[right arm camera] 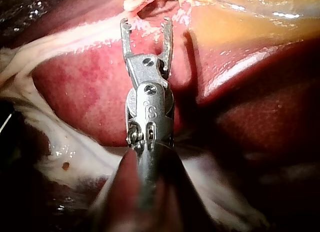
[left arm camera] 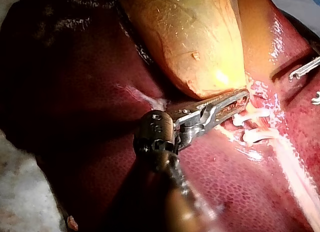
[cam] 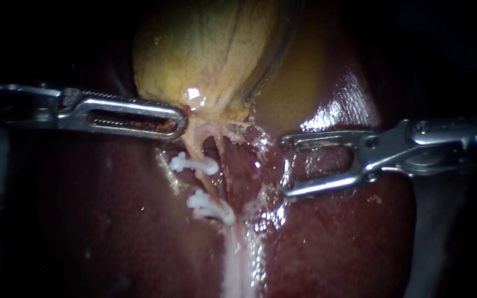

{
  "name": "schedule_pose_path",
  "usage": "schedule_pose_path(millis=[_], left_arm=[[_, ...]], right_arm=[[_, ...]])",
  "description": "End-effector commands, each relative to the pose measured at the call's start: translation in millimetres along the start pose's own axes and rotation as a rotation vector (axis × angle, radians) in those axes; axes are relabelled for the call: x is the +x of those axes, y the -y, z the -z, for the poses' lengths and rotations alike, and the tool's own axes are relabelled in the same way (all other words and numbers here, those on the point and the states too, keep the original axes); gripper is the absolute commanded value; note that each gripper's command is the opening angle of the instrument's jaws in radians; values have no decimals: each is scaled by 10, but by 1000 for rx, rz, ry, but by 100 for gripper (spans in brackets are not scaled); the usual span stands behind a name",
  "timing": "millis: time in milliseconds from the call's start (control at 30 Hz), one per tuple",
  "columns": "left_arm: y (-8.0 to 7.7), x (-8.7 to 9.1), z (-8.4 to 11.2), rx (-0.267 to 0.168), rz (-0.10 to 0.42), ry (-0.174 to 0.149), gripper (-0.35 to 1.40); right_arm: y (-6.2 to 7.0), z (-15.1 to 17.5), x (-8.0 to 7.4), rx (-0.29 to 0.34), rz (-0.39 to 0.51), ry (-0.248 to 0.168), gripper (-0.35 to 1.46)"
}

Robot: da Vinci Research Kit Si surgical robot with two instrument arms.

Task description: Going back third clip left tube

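Note:
The yellow gallbladder [cam: 211, 49] tapers to a pale neck with two thin tubes below it. The left tube [cam: 197, 144] carries a white clip [cam: 194, 164], and lower down a white cluster [cam: 211, 207] that looks like two clips close together. My left instrument [cam: 181, 119] lies level, its slotted jaws shut on tissue at the gallbladder's neck; the left wrist view shows those jaws [left arm camera: 239, 99] together just above the clips [left arm camera: 252, 116]. My right instrument [cam: 284, 166] stands right of the tubes, jaws open and empty, apart from the clips. In its own view the jaws [right arm camera: 146, 28] gape over liver.
Dark red liver [cam: 111, 221] surrounds the field, glossy at the right [cam: 349, 105]. A pale strand [cam: 238, 259] runs down from the clips. The right instrument's tips [left arm camera: 305, 68] show beyond the left jaws in the left wrist view.

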Motion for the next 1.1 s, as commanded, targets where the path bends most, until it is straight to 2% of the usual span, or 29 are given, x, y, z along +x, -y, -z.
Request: schedule_pose_path(millis=[33,267,767,1100], left_arm=[[1,0,-1,1,0,-1,-35],[14,-3,-18,5,-4,-4,-35],[52,-8,-68,2,-18,9,-35],[55,-16,-80,0,-30,24,-35]], right_arm=[[1,1,0,1,0,-1,49],[7,4,1,13,1,0,49],[8,3,1,16,2,0,49],[8,3,1,16,2,3,49]])
